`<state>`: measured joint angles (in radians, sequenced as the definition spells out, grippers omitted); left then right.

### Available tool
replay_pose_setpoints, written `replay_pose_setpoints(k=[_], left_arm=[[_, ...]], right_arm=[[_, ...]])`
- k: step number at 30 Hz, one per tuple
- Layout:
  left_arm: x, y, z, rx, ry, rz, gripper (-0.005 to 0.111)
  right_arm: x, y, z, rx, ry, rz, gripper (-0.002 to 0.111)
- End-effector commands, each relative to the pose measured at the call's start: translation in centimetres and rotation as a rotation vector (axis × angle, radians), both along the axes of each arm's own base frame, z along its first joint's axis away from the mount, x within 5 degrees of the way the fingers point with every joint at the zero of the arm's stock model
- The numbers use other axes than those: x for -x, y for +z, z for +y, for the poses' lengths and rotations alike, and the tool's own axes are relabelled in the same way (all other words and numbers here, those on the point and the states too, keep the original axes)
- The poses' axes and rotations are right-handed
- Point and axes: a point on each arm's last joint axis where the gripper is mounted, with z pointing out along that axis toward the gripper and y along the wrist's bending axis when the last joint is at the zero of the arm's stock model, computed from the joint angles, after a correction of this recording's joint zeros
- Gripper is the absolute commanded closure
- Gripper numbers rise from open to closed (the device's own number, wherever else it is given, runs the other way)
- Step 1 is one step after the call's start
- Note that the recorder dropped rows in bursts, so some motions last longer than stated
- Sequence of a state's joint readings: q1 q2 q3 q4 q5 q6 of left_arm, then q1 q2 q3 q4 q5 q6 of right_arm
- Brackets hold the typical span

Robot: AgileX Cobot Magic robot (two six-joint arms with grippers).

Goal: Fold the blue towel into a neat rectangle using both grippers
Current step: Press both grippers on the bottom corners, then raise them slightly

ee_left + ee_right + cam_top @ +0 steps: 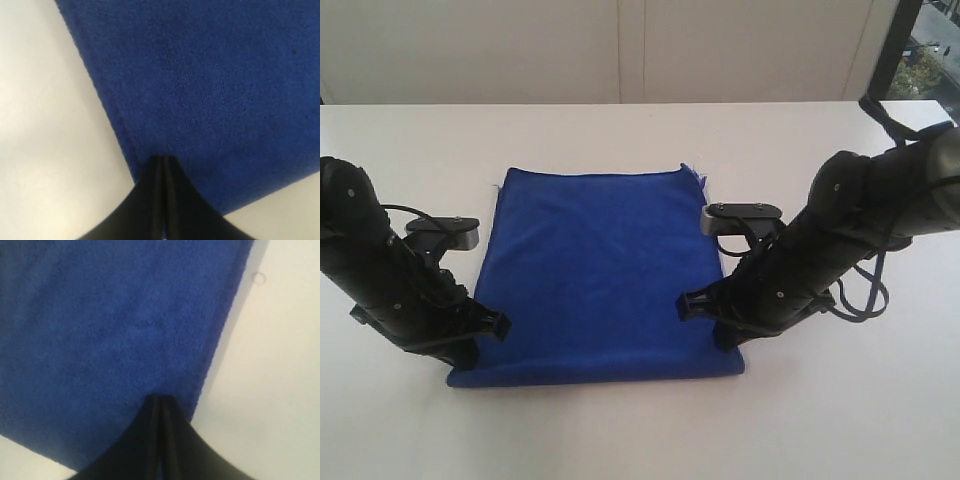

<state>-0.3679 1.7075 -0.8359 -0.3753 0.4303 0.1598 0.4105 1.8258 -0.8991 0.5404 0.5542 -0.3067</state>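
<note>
The blue towel (600,270) lies flat on the white table (620,130), a broad rectangle with a small loose thread at its far right corner (698,175). My left gripper (470,350) is down at the towel's near left corner, mostly hidden under its arm. In the left wrist view the black fingers (164,159) are pressed together over the towel (215,90), a sliver of blue between them. My right gripper (725,335) is at the near right corner. It is likewise shut (161,399) on the towel (110,330) just inside its side hem.
Black cables (865,290) loop beside the right arm. The table's far edge meets a pale wall, with a window (930,50) at the top right. A small ring mark (258,277) sits on the table beyond the towel's right hem.
</note>
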Motion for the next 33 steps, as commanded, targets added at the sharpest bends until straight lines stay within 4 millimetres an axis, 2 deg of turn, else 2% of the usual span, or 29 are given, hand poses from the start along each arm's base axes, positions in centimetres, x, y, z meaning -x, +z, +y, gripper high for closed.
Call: replay_pose_setpoints(k=[1, 17, 24, 33], left_arm=[[0.5, -0.1, -0.1, 0.001, -0.021, 0.035, 0.107], [0.1, -0.1, 0.0, -0.006, -0.023, -0.019, 0.107], [0.1, -0.1, 0.0, -0.005, -0.024, -0.012, 0.107], [0.6, 0.9, 0.0, 0.007, -0.034, -0.014, 0.107]], right_arm=[[0.4, -0.5, -0.1, 0.021, 0.030, 0.041, 0.108], [0.8, -0.6, -0.1, 0.019, 0.002, 0.092, 0.108], [0.4, -0.5, -0.1, 0.018, -0.011, 0.055, 0.108], [-0.2, 1.2, -0.1, -0.009, -0.042, -0.059, 0.108]])
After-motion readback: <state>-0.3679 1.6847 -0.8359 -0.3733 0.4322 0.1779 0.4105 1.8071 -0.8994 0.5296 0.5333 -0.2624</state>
